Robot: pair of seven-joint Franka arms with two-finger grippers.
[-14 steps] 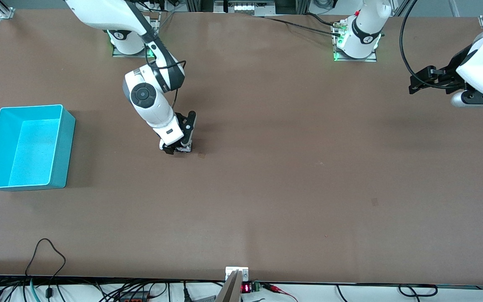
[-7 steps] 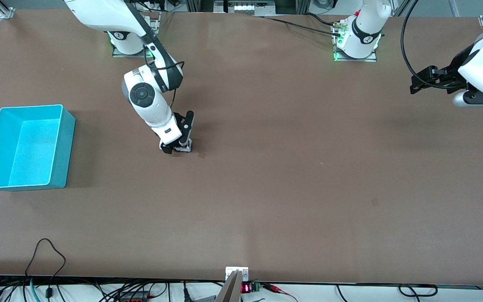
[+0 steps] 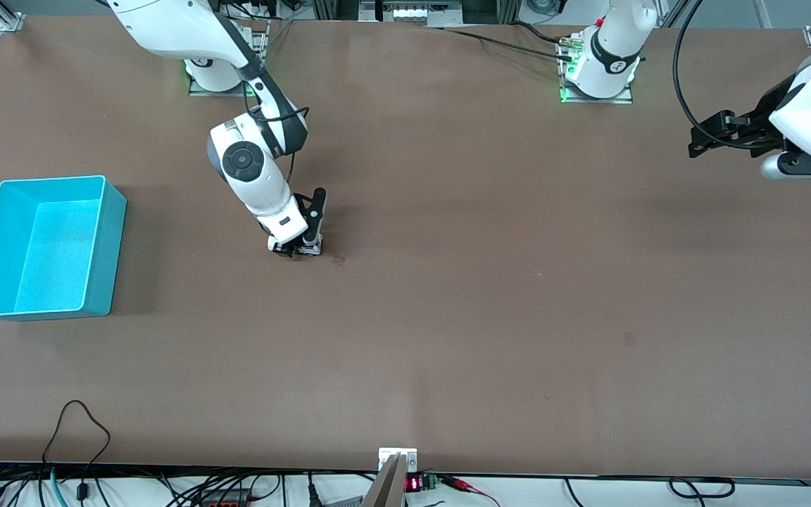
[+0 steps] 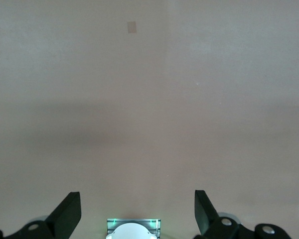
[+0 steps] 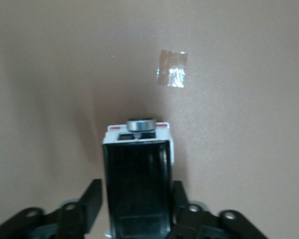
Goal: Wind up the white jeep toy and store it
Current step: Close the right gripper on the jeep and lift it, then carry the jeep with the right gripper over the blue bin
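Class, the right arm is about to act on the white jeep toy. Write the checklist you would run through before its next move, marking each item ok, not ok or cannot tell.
1. Right gripper straddles the white jeep toy, a finger on each side: ok.
2. Fingers pressed firmly against the toy's sides: cannot tell.
3. Toy resting on the table, not lifted: ok.
4. Blue bin sits open at the right arm's end of the table, nothing visible inside: ok.
5. Left gripper open, waiting over bare table at its own end, out of the way: ok.
6. Tape patch beside the toy lies flat, no obstacle: ok.
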